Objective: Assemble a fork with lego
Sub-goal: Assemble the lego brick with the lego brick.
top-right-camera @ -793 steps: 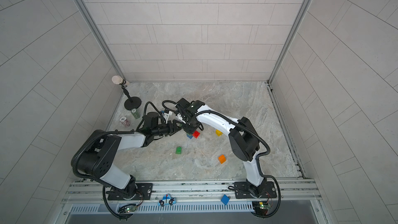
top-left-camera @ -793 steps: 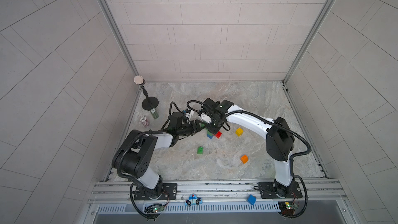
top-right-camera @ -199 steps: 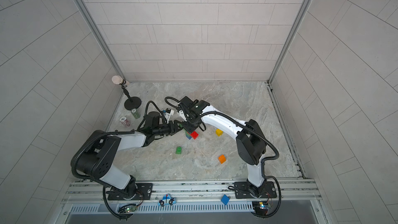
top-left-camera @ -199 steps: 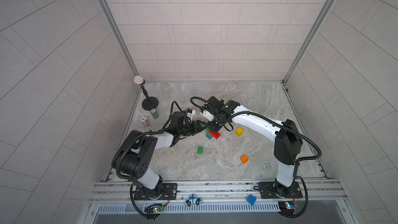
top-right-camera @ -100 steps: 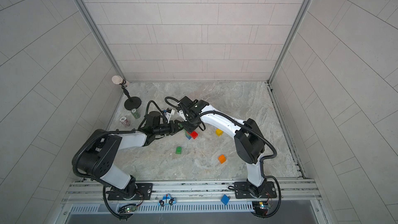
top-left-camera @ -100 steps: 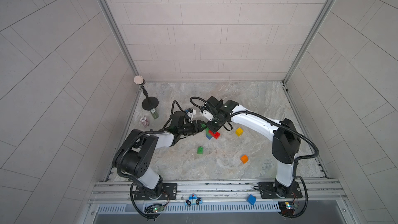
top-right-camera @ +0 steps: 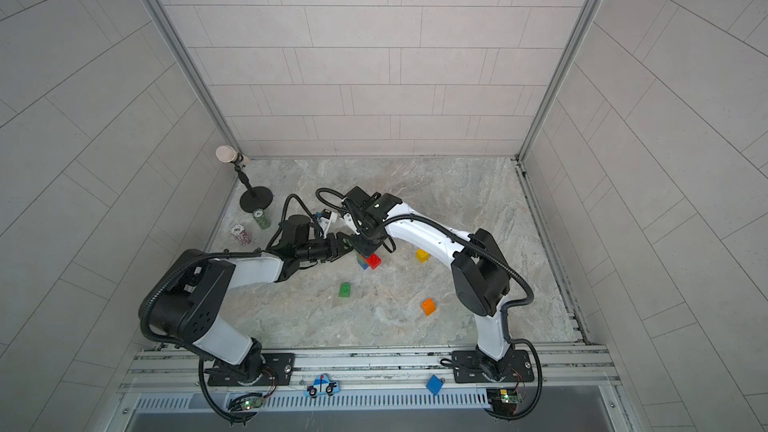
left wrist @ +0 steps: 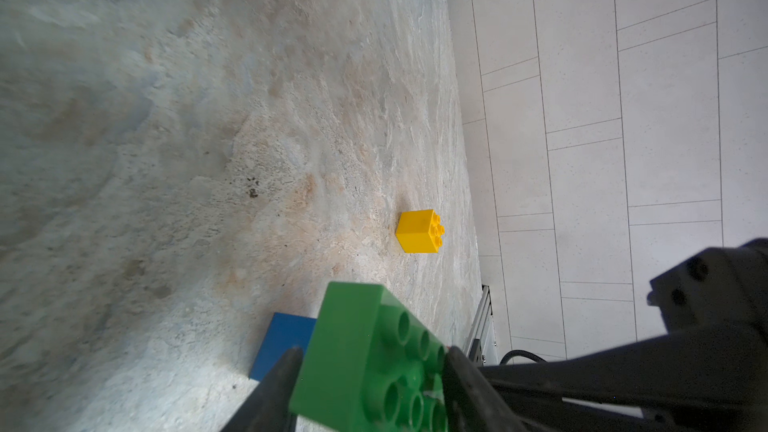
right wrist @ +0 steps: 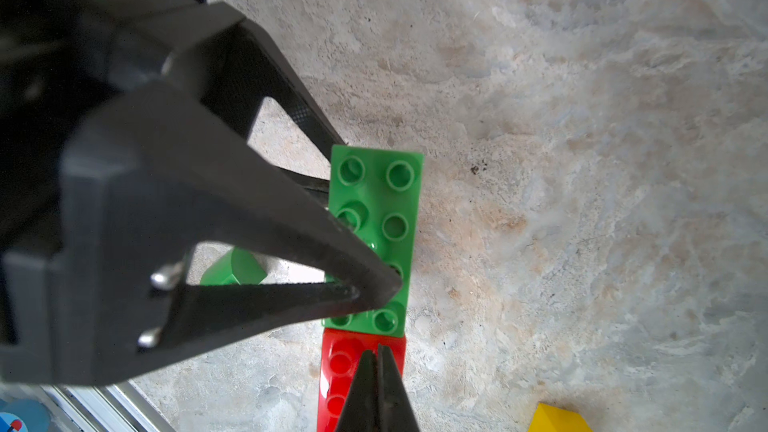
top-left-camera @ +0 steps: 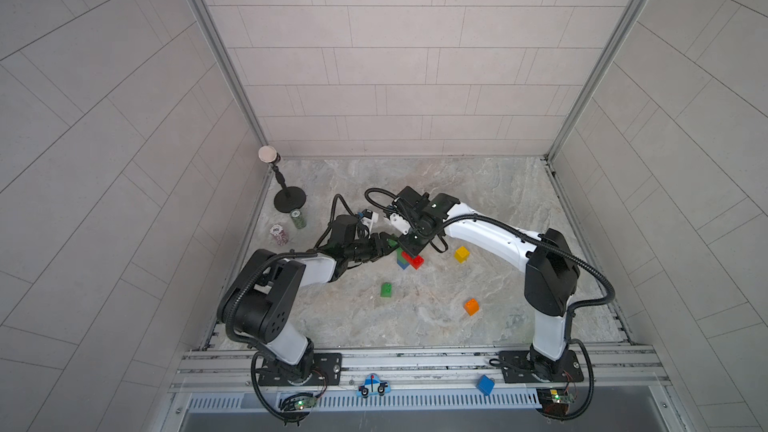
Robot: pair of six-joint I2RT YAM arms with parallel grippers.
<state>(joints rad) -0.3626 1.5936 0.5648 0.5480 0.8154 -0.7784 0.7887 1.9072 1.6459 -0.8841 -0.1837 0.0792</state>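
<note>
With your left fingers (left wrist: 274,388) clamped across the long green brick (right wrist: 376,218) and your right fingers (right wrist: 365,396) shut together on the red brick (top-left-camera: 414,260) at its 4 o'clock in a top view, mid-counter (top-left-camera: 415,317), press straight down so the studs seat evenly on the blue brick (left wrist: 282,338).

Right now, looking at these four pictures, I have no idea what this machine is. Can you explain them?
These are two robot arms at a stone-patterned table. Two pictures look down from above; the other two come from a camera on each wrist. The left gripper is closed around a long green brick, which meets a red brick end to end, with a blue brick beside them. The right gripper, shut, has its tips at the red brick. Loose on the table lie a yellow brick, a small green brick and an orange brick.
</note>
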